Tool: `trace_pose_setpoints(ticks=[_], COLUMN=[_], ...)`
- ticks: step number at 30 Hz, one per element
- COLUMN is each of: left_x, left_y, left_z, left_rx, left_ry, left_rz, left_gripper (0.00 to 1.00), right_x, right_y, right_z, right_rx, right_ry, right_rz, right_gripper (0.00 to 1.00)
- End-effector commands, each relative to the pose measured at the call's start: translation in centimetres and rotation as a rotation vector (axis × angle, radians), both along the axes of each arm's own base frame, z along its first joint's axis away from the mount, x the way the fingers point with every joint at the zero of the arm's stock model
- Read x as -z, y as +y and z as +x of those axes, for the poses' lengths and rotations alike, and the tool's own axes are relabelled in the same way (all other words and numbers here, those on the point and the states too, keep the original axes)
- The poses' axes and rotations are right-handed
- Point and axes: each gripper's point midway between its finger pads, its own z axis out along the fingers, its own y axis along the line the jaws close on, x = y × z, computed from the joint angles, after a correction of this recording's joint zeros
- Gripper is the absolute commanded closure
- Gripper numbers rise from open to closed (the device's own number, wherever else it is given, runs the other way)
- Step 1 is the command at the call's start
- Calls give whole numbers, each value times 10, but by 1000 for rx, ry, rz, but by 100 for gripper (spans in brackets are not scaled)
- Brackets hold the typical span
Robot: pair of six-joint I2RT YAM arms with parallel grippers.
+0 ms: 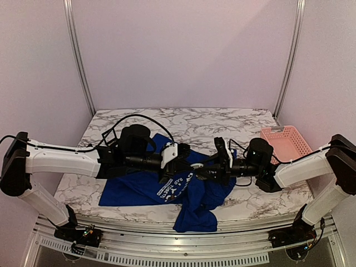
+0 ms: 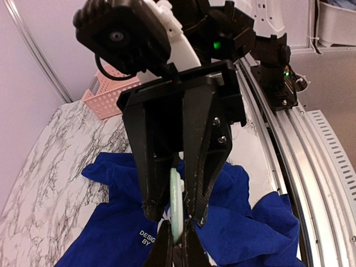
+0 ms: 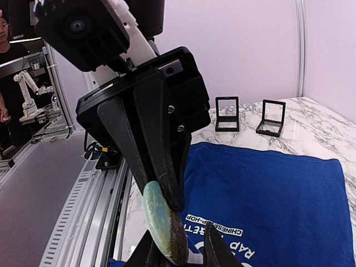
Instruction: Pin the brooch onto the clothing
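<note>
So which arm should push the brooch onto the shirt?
Probably left. The left fingers are shut on the brooch, above the shirt. The right fingers sit either side of it, not shut yet.

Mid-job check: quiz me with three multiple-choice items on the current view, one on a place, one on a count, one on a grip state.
1. Where is the pink basket?
A) far right of the table
B) near left corner
C) centre, under the arms

2. How many black square boxes sit on the marble past the T-shirt?
A) one
B) two
C) four

3. The left gripper is:
A) wide open over bare marble
B) shut on the brooch
C) shut on a sleeve

Answers:
1 A, the top view shows it by the right wall.
2 B, the right wrist view shows a pair.
3 B, its fingers pinch the pale green disc there.
</note>
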Motion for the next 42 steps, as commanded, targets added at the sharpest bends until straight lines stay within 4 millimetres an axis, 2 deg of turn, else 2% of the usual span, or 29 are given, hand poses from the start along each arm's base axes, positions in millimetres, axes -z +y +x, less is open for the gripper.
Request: trace_pose_setpoints(ticks=[1,17,27,33,38,42], left_x=[-6,-2,-3,-3,-2,0], left_y=[-1,-8,-4,-4,-1,0], left_z=[-9,-21,-26,-33,-26,-28], left_rx=[44,77,96,127,91,99], left_ry=[-4,-57,-73,-91,-78,-76], left_rz=[-25,10,8,10,16,23], left_gripper=[100,100,100,100,100,100], right_x=[0,5,3,0,0,-7], right_y=[-8,-2,-13,-12,-23,-22], right_z=[19,35,41,45,40,37], right_rx=[94,132,186,195,209,194], right_ry=[38,75,105,117,99,81], right_rz=[19,-36,-7,-12,19,29], right_gripper=[76,80,86,89,88,88])
